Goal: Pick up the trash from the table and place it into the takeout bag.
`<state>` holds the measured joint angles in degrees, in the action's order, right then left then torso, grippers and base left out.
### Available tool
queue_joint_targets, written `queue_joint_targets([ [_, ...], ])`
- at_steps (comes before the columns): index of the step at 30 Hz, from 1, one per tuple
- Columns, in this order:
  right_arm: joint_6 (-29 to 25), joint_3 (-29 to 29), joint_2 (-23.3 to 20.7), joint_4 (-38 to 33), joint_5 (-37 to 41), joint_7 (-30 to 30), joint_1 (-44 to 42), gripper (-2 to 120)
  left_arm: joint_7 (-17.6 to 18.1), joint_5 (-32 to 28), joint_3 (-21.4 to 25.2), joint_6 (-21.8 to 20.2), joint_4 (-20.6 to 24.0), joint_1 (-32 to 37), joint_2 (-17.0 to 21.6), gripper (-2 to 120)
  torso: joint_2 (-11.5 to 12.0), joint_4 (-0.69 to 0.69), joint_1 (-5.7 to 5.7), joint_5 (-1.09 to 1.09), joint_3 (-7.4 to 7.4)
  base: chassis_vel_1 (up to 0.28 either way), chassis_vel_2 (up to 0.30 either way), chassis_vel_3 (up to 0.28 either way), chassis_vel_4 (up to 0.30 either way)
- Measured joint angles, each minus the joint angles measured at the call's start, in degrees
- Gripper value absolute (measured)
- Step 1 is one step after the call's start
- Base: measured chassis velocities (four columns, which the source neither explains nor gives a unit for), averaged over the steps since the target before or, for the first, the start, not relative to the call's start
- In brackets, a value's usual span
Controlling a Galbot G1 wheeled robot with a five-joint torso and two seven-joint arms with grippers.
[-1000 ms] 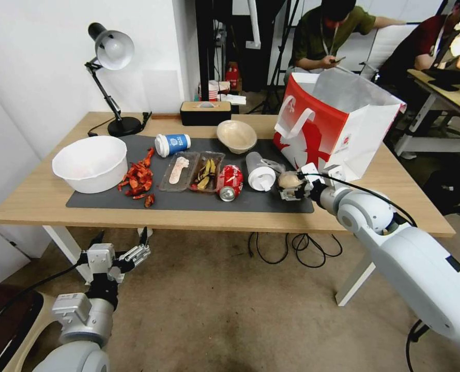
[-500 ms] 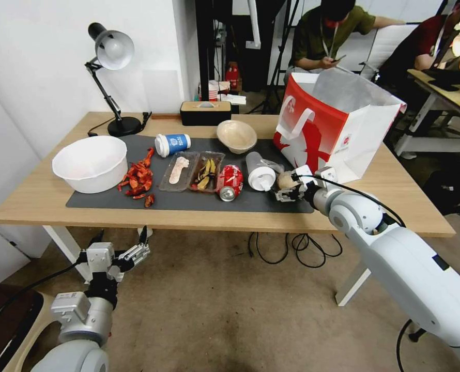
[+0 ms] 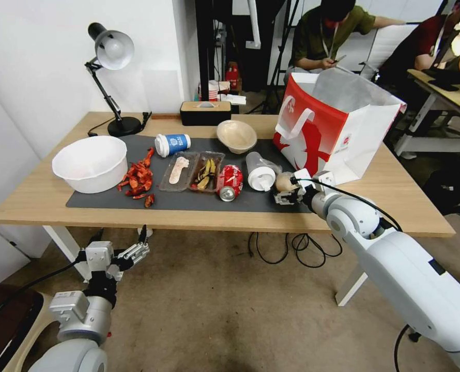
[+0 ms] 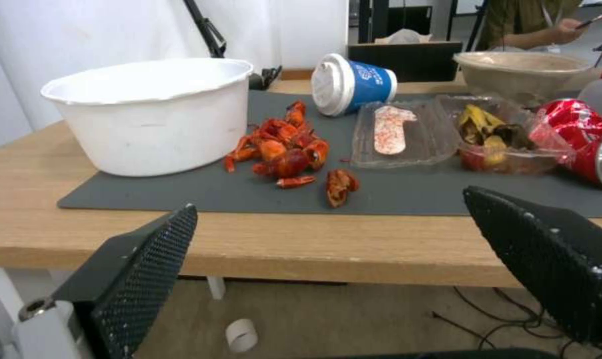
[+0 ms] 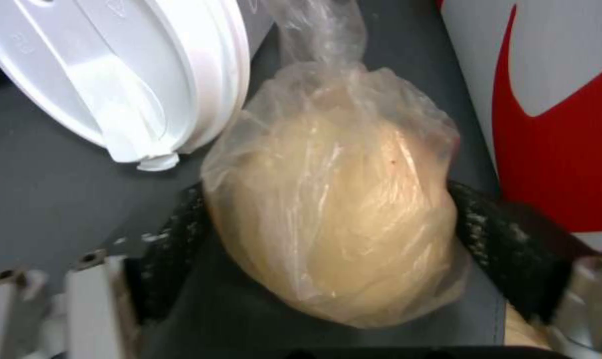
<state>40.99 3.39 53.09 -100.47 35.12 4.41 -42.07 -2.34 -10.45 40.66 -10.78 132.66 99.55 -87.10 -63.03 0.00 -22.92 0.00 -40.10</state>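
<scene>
Head view: right hand (image 3: 284, 190) is low on the dark mat near the tabletop's right front edge, fingers either side of the tan film-wrapped ball (image 3: 284, 181), which sits between the clear white-lidded cup (image 3: 260, 175) and the takeout bag (image 3: 338, 124). Left hand (image 3: 117, 254) is parked below the front edge, idle.

Left wrist view: left hand's pads (image 4: 141, 269) are spread wide, holding nothing; crushed red soda can (image 4: 583, 144) and blue-sleeved white coffee cup (image 4: 350, 84) lie on the mat.

Right wrist view: the ball, in thin clear film, is flanked by both pads (image 5: 497, 234), seemingly touching it but not squeezing. Close gently on its widest part, clear of the cup lid, then lift straight up.
</scene>
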Motion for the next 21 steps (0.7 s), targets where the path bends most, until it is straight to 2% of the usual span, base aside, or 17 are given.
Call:
queue_joint_targets([
  [4, 0.0, 0.1, 0.0, 0.0, 0.0, 0.0, -0.2, 78, 0.0, 0.0, 0.0, 0.0, 0.0, 0.0, 0.0, 100, 0.0, 0.0, 0.0, 0.0, 0.0, 0.0, 0.0, 0.0, 0.0],
  [7, 0.0, 0.3, 0.0, -0.2, 0.0, 0.0, -0.6, 65, 0.0, 0.0, 0.0, 0.1, 0.1, 0.0, 0.0, 100, 0.0, 0.0, 0.01, 0.0, 0.0, 0.0, 0.0, 0.0, 0.0],
  [8, 0.0, 0.3, 0.0, -0.2, 0.0, 0.0, -0.6, 65, 0.0, 0.0, 0.0, 0.1, 0.1, 0.0, 0.0, 100, 0.0, 0.0, 0.01, 0.0, 0.0, 0.0, 0.0, 0.0, 0.0],
  [10, 0.0, 0.4, 0.1, -0.3, 0.1, -0.1, -0.7, 56, 0.0, 0.0, 0.0, 0.1, 0.2, 0.0, 0.0, 100, 0.0, 0.0, 0.0, 0.0, 0.0, 0.0, 0.0, 0.0, 0.0],
  [11, 0.0, 0.5, 0.1, -0.5, 0.1, -0.1, -0.9, 49, 0.0, 0.0, 0.0, 0.1, 0.2, 0.0, 0.0, 100, 0.0, 0.0, 0.0, 0.0, 0.0, 0.0, 0.0, 0.0, 0.0],
  [14, -0.1, 0.9, 0.1, -1.0, 0.1, -0.1, -1.4, 43, 0.0, 0.0, 0.0, 0.2, 0.2, 0.0, 0.0, 100, 0.0, 0.0, 0.0, 0.0, 0.0, 0.0, 0.0, 0.0, 0.0],
  [15, -0.1, 1.3, 0.1, -1.7, 0.1, -0.2, -2.1, 34, 0.0, 0.0, 0.1, 0.2, 0.2, 0.0, 0.0, 100, 0.0, 0.0, 0.0, 0.01, 0.0, 0.0, 0.0, 0.0, 0.0],
  [16, -0.1, 1.3, 0.1, -1.7, 0.1, -0.2, -2.1, 34, 0.0, 0.0, 0.1, 0.2, 0.2, 0.0, 0.0, 100, 0.0, 0.0, 0.0, 0.01, 0.0, 0.0, 0.0, 0.0, 0.0],
  [20, -0.9, 3.5, -0.3, -4.8, -0.6, -1.1, -4.6, 18, 0.0, 0.0, 0.1, 0.6, 0.2, 0.0, 0.1, 100, 0.0, 0.0, 0.0, 0.02, 0.0, 0.0, 0.0, 0.0, 0.0],
  [21, -0.9, 3.5, -0.3, -4.8, -0.6, -1.1, -4.6, 18, 0.0, 0.0, 0.1, 0.6, 0.2, 0.0, 0.1, 100, 0.0, 0.0, 0.0, 0.02, 0.0, 0.0, 0.0, 0.0, 0.0],
])
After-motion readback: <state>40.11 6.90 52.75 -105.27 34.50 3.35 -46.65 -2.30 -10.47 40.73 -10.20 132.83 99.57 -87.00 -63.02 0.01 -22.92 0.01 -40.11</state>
